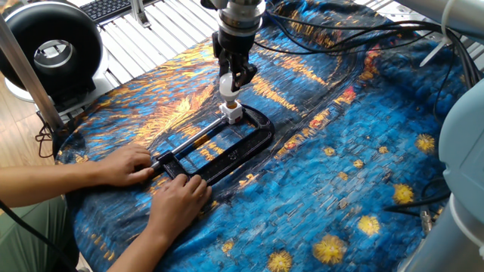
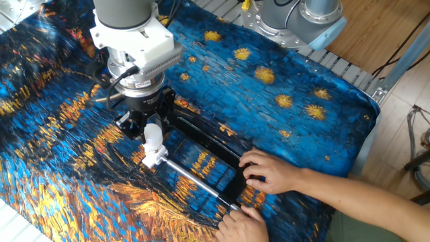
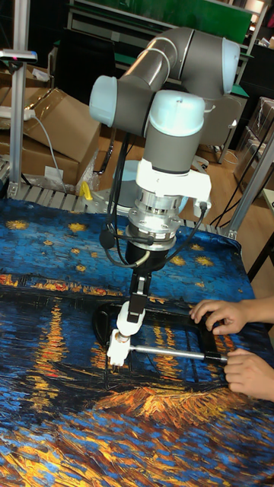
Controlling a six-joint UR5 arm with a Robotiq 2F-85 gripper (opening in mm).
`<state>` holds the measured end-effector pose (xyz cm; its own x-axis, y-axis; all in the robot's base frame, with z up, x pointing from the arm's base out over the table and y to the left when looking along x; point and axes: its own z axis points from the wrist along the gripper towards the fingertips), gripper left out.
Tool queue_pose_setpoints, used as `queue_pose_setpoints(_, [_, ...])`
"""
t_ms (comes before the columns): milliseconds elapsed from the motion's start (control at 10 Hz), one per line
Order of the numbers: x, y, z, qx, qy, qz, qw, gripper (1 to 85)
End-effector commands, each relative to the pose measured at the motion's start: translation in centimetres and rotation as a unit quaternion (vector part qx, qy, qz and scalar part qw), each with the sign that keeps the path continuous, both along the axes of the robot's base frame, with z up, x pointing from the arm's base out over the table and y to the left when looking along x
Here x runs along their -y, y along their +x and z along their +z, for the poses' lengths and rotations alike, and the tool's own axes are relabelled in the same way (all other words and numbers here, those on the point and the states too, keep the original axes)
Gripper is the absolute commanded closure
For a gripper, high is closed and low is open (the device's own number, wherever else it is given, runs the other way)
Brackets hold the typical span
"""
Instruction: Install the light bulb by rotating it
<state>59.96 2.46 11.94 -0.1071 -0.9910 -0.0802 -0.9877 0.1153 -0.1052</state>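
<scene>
The light bulb point(image 1: 227, 86) is small, white and frosted, and it stands upright, neck down, on the white square socket block point(image 1: 232, 113). My gripper point(image 1: 229, 78) points straight down and is shut on the light bulb point(image 2: 153, 134), one black finger on each side. The socket block point(image 2: 154, 156) sits at the end of a black clamp frame point(image 1: 231, 155) with a silver rod point(image 2: 195, 183). In the tall fixed view the light bulb point(image 3: 128, 319) is held by the gripper point(image 3: 132, 306) just above the socket block point(image 3: 118, 349).
A person's two hands point(image 1: 128, 166) point(image 2: 269, 171) hold the clamp's near end on the blue and orange painted cloth point(image 1: 340, 151). A black round fan point(image 1: 49, 49) stands at the far left, and cables point(image 1: 318, 34) run across the cloth behind the arm.
</scene>
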Motion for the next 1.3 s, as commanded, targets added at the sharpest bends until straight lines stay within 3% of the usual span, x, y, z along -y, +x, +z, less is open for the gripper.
queue_pose_setpoints(0, [-0.17,-0.01,-0.14,0.003,0.007,-0.002,1.0000,84.7])
queue_pose_setpoints(1200, [0.21,-0.53,-0.97,-0.002,0.006,-0.013,0.9999,84.7])
